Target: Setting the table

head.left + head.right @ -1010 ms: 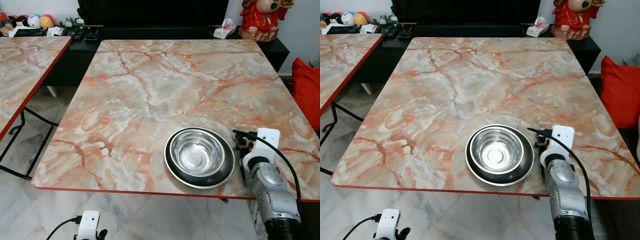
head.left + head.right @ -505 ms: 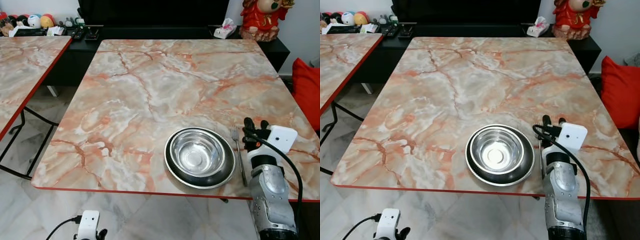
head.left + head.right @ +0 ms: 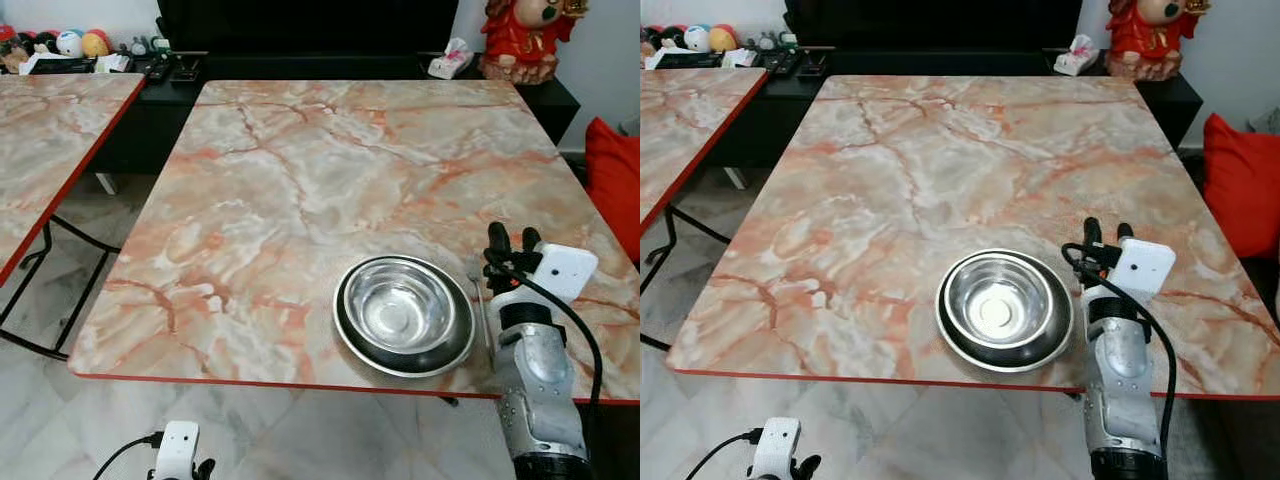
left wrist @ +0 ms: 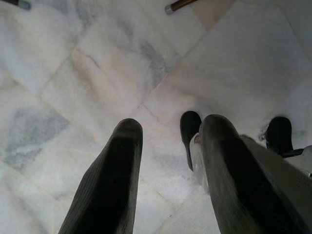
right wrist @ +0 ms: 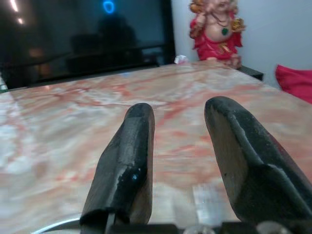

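Now: 1 Bowl, 1 Plate, 1 Fork

Near the front edge of the marble desk (image 3: 300,170) sits 1 shiny bowl (image 3: 397,305) inside 1 metal plate (image 3: 404,352). Nothing is in the bowl. 1 fork (image 3: 479,300) lies just beside the plate. The right gripper (image 3: 510,240) is above the fork, fingers apart and holding nothing. The left gripper (image 4: 165,146) hangs over the floor (image 4: 73,73), fingers apart too.

Beyond my table I see a red figurine (image 3: 520,38) & tissue pack (image 3: 449,58) on the dark cabinet (image 3: 330,66), a red cushion (image 3: 612,180) at right (partly cut off), 2nd marble table (image 3: 45,140) at left.
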{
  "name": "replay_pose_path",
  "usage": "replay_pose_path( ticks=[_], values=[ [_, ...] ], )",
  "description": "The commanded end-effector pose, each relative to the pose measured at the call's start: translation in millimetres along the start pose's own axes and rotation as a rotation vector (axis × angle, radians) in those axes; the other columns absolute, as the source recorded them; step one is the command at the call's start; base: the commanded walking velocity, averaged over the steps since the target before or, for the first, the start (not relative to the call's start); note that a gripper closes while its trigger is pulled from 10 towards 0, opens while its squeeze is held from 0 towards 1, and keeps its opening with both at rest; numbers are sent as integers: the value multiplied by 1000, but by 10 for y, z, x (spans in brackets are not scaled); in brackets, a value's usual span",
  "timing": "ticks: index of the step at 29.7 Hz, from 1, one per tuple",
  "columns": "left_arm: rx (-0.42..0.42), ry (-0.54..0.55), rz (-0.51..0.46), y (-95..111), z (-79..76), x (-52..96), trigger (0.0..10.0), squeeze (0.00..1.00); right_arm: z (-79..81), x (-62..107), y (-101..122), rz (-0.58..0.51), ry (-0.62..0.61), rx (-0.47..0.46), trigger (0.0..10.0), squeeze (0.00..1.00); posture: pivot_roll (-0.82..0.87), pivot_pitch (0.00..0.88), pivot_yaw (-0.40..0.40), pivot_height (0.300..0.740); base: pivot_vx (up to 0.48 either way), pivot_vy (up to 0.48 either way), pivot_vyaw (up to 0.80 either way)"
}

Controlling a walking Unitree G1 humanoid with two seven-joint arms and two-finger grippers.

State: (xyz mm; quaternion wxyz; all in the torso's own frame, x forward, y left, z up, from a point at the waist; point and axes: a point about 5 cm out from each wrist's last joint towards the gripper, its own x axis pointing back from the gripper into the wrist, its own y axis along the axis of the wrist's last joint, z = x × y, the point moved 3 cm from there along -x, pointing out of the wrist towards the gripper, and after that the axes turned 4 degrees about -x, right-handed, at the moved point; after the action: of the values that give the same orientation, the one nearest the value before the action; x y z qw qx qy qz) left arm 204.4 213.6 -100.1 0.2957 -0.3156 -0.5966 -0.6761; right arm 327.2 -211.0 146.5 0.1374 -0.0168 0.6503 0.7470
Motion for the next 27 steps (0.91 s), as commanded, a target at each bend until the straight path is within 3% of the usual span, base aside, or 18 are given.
replay_pose_path(
  ticks=[1, 11, 18, 27],
  values=[
    [10, 6, 39, -109, 32, 24, 10000, 0, 78, 4, 40, -21, 19, -3, 10000, 0, -34, 48, 19, 740, 0, 442, 0],
    [8, 0, 35, -94, 0, 16, 10000, 0, 119, -38, 93, -44, 34, 35, 10000, 0, -26, 12, 18, 740, 0, 480, 0],
    [7, 4, 36, -95, 4, 16, 10000, 0, 244, -51, 136, -69, 60, 30, 10000, 0, -21, 0, 15, 740, 0, 480, 0],
    [17, 9, 31, -96, 12, 19, 10000, 0, 227, -39, 92, -59, 52, 25, 10000, 0, -17, 0, 9, 740, 0, 480, 0]
  ],
)
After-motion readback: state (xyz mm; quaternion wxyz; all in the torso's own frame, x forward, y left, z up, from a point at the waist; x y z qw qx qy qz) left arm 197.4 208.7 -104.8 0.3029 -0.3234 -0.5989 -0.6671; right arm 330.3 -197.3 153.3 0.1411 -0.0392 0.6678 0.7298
